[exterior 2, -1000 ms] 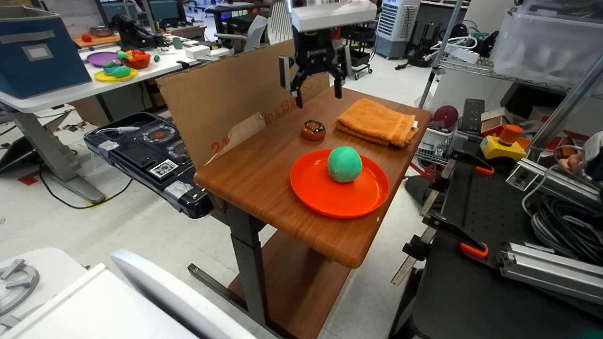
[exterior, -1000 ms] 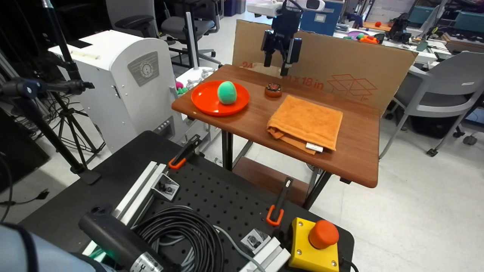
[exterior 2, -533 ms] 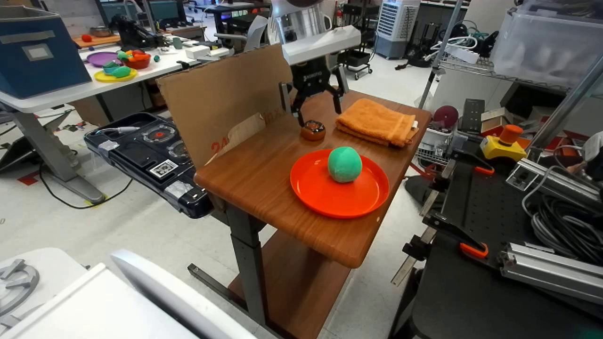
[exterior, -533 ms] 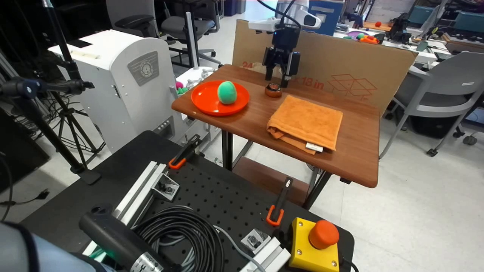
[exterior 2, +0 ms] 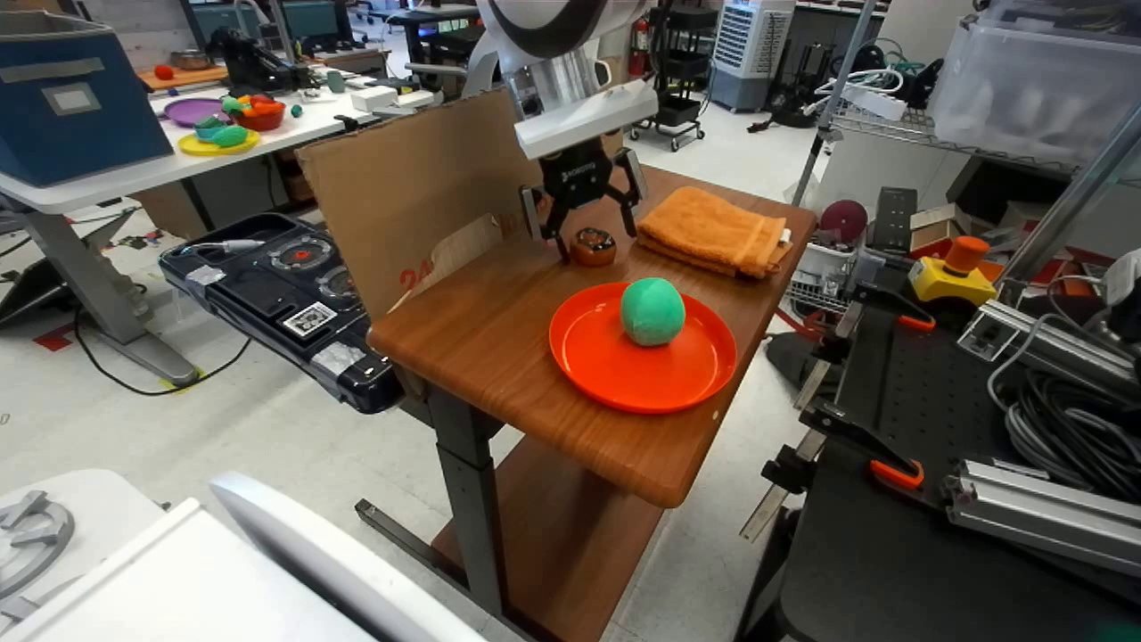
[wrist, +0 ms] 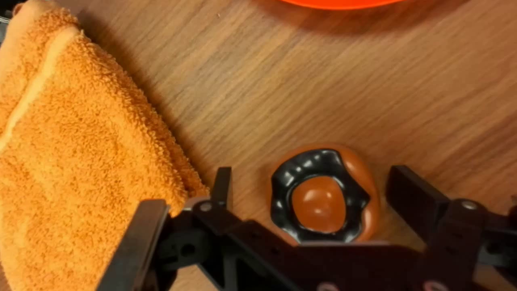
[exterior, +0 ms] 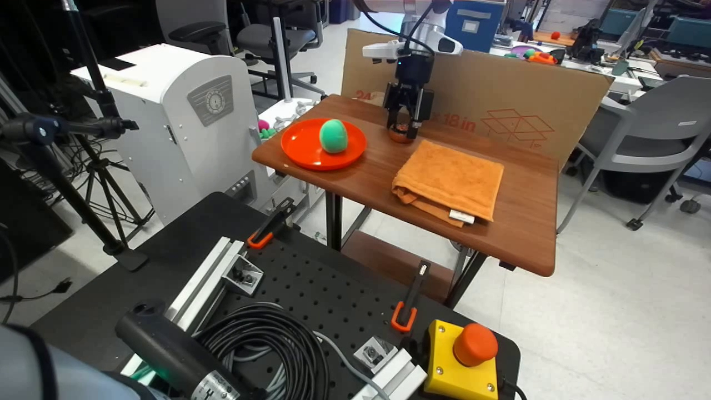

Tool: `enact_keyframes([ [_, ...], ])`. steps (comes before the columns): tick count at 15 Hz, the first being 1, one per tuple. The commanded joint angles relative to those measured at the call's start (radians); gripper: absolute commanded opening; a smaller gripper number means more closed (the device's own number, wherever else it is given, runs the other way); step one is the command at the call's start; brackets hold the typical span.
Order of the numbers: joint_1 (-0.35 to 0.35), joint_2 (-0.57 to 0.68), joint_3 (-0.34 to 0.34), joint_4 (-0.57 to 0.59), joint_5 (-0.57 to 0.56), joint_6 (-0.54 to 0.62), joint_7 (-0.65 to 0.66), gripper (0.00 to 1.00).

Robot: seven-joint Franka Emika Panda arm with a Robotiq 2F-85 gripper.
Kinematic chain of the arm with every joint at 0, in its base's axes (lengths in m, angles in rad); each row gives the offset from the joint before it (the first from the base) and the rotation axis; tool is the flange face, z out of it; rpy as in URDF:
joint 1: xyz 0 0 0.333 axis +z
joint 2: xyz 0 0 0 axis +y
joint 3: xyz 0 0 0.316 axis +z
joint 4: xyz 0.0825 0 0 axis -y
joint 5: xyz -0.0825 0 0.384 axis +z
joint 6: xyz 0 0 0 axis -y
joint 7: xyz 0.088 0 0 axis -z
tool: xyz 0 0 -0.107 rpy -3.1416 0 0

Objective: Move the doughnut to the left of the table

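The doughnut [exterior 2: 594,248] is a small brown ring-like item with dark icing, lying on the reddish-brown table [exterior 2: 481,357]. It also shows in an exterior view [exterior: 399,136], partly covered by the fingers, and in the wrist view [wrist: 319,206], its lower edge hidden by the gripper. My gripper [wrist: 310,178] is open, its two black fingers on either side of the doughnut with a gap at each side. In both exterior views the gripper [exterior: 401,131] points down over the doughnut, its fingertips [exterior 2: 597,245] low, near the tabletop.
An orange-red plate [exterior 2: 588,374] holding a green ball [exterior 2: 652,311] is on the table near the doughnut. A folded orange cloth [exterior: 452,178] lies close on the doughnut's other side; in the wrist view the cloth [wrist: 89,153] is beside a finger. A cardboard sheet [exterior: 500,100] stands along one table edge.
My gripper has come down from above the table to around the doughnut, staying open. The doughnut, plate, ball and cloth have not moved.
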Motion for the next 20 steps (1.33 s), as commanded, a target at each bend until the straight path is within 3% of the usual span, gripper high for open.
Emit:
enact_keyframes([
  [1, 0.014, 0.065, -0.015, 0.108, -0.015, -0.052, 0.024, 0.66],
  [4, 0.014, 0.071, -0.010, 0.139, -0.008, -0.067, 0.027, 0.43],
  [11, 0.037, -0.085, 0.081, 0.075, 0.050, 0.004, -0.041, 0.40],
  [15, 0.069, -0.066, 0.114, 0.132, 0.080, 0.004, -0.041, 0.40],
  [20, 0.088, 0.012, 0.102, 0.176, 0.072, -0.009, -0.031, 0.40],
])
